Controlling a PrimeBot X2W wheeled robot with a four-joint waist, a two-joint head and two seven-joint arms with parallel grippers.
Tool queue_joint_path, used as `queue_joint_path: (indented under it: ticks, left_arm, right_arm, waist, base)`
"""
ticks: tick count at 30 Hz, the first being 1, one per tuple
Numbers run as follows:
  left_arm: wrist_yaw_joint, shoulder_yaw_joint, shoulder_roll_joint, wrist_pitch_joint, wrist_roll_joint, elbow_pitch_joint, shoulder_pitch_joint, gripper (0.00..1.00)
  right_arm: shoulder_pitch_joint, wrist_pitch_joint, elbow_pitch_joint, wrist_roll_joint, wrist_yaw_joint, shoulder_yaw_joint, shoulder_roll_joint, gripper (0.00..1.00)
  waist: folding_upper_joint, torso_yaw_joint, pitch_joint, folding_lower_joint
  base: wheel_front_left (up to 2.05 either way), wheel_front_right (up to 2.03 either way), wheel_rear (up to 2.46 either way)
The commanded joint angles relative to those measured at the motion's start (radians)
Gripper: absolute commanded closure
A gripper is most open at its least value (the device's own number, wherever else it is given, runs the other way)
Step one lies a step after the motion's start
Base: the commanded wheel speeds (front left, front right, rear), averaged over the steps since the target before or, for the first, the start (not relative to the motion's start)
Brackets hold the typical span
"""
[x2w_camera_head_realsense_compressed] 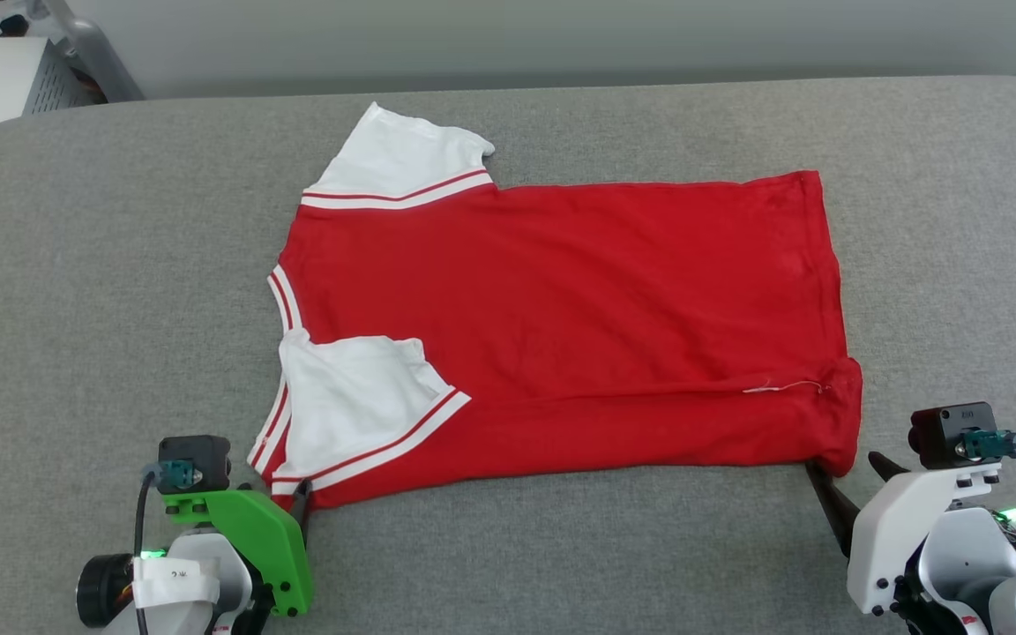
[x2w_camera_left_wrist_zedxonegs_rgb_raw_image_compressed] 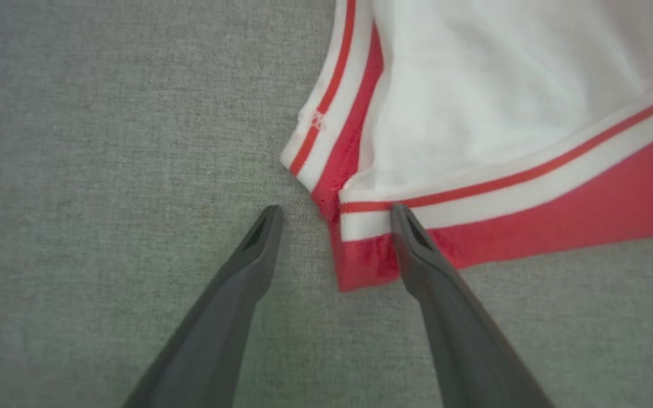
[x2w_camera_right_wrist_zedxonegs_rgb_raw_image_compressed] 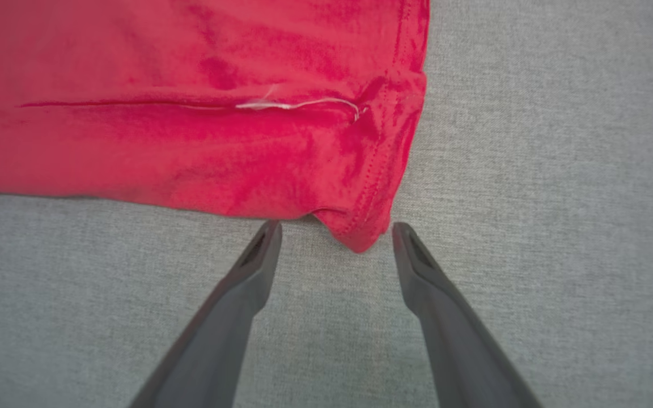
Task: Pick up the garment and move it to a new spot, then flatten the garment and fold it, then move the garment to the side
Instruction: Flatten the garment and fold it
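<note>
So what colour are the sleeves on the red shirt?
The sleeves are white, edged with red-and-white stripes. The head view shows both best.

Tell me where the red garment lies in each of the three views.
Head view: the garment spreads across the middle, sleeves to the left.
Left wrist view: its striped corner, upper right, at the open left gripper.
Right wrist view: its hem corner, upper left, above the open right gripper.
Shared landmark: the grey cloth surface.

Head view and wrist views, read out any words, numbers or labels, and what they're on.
None can be read.
White tag on the left wrist: dark marks, too small to read.
Garment: plain red and white cloth, no lettering.
</note>
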Motion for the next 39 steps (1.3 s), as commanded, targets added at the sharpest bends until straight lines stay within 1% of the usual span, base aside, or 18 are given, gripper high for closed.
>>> queue_joint_path:
  ticks: [1, 4, 5, 6, 7, 9, 13, 17, 22, 25, 29, 34, 39]
  left_arm:
    - [0.01, -0.002, -0.001, 0.011, 0.001, 0.026, -0.004, 0.0]
    - [0.006, -0.009, -0.006, 0.037, -0.012, 0.06, -0.003, 0.0]
    - [0.002, -0.012, -0.008, 0.046, -0.016, 0.067, -0.004, 0.31]
    - [-0.006, -0.018, -0.011, 0.056, -0.021, 0.074, -0.004, 0.86]
    - [-0.014, -0.022, -0.013, 0.063, -0.025, 0.077, -0.004, 1.0]
    - [-0.029, -0.024, -0.019, 0.067, -0.036, 0.078, -0.001, 1.0]
    - [-0.04, -0.015, -0.028, 0.043, -0.045, 0.059, 0.001, 1.0]
    - [-0.044, 0.0, -0.028, 0.016, -0.049, -0.003, 0.0, 1.0]
    - [-0.028, 0.008, -0.007, 0.01, -0.038, -0.097, -0.003, 1.0]
    - [-0.01, 0.009, 0.011, 0.016, -0.027, -0.151, -0.002, 1.0]
    - [0.002, 0.008, 0.022, 0.022, -0.019, -0.201, 0.0, 1.0]
    - [0.006, 0.003, 0.025, 0.024, -0.016, -0.233, 0.002, 1.0]
    - [0.005, 0.001, 0.03, 0.027, -0.014, -0.24, 0.0, 1.0]
  right_arm:
    - [-0.018, -0.009, -0.007, -0.005, -0.001, 0.001, -0.006, 0.0]
    - [-0.017, -0.006, -0.009, -0.01, -0.001, 0.01, -0.016, 0.0]
    - [-0.017, -0.005, -0.009, -0.01, -0.001, 0.011, -0.019, 0.0]
    - [-0.016, -0.004, -0.009, -0.01, -0.001, 0.011, -0.023, 0.0]
    - [-0.016, -0.002, -0.01, -0.011, -0.001, 0.01, -0.027, 0.0]
    - [-0.016, 0.003, -0.009, -0.011, -0.001, 0.004, -0.033, 0.0]
    - [-0.014, 0.031, -0.003, -0.017, -0.001, -0.009, -0.039, 0.0]
    - [-0.027, 0.071, 0.006, -0.028, -0.001, -0.025, -0.034, 0.0]
    - [-0.058, 0.108, 0.035, -0.05, -0.001, -0.046, -0.019, 0.0]
    - [-0.08, 0.128, 0.068, -0.066, -0.001, -0.056, -0.012, 0.0]
    - [-0.102, 0.148, 0.113, -0.103, -0.001, -0.065, -0.01, 0.0]
    - [-0.117, 0.162, 0.158, -0.148, -0.001, -0.069, -0.007, 0.0]
    - [-0.125, 0.156, 0.198, -0.141, -0.001, -0.063, 0.006, 0.0]
  waist:
    - [-0.0001, -0.009, 0.018, 0.0]
    - [-0.0001, -0.011, 0.032, 0.0]
    - [-0.0001, -0.011, 0.033, 0.0]
    - [-0.0001, -0.01, 0.033, 0.0]
    - [-0.0001, -0.01, 0.032, 0.0]
    - [-0.0001, -0.005, 0.022, 0.0]
    - [-0.0001, 0.012, -0.008, 0.0]
    - [-0.0001, 0.035, -0.035, 0.0]
    - [-0.0001, 0.062, -0.041, 0.0]
    - [-0.0001, 0.075, -0.034, 0.0]
    - [-0.0001, 0.088, -0.019, 0.0]
    - [-0.0001, 0.095, 0.001, 0.0]
    - [-0.0001, 0.097, 0.016, 0.0]
  base:
    - [0.0, 0.0, 0.0]
    - [0.0, 0.0, 0.0]
    - [0.0, 0.0, 0.0]
    - [0.0, 0.0, 0.0]
    - [0.0, 0.0, 0.0]
    - [0.0, 0.0, 0.0]
    - [0.0, 0.0, 0.0]
    - [0.0, 0.0, 0.0]
    - [0.0, 0.0, 0.0]
    - [0.0, 0.0, 0.0]
    - [0.0, 0.0, 0.0]
    - [0.0, 0.0, 0.0]
    - [0.0, 0.0, 0.0]
